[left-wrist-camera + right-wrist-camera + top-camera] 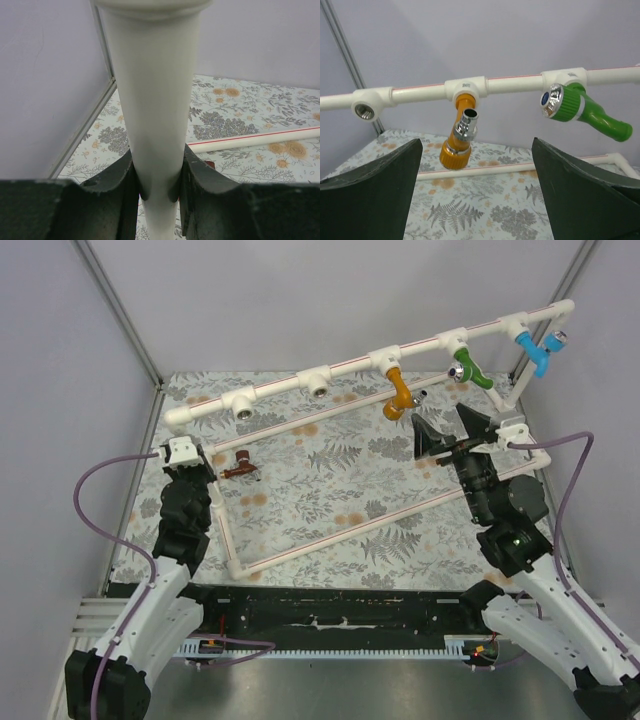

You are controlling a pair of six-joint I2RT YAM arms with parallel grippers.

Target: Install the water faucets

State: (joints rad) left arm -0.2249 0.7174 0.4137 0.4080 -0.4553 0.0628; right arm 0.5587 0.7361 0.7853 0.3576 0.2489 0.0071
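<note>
Top external view: the top rail (345,364) of a white pipe frame is running up and to the right above the bench (330,495).

- The orange-yellow faucet (399,395) is hanging from a tee near the middle of the rail, its knob lowest and its silvery spout pointing outward.
- The brown faucet (239,468) is lying flat on the bench, below the rail's left part and inside the frame.
- The green tap (468,368) is sitting on the next tee to the right of the orange-yellow one. The blue tap (535,350) is hanging near the rail's right end.
- Two tee sockets (318,386) to the left of the orange-yellow faucet are showing metal threads.
- The left tool (186,455) is sitting at the rail's left end. In the left wrist view both fingers are pressing tight against a white pipe (152,100).
- The right tool (448,430) is hovering just below the rail, between the orange-yellow faucet and the green tap. Its fingers are standing wide apart and holding nothing.
</note>
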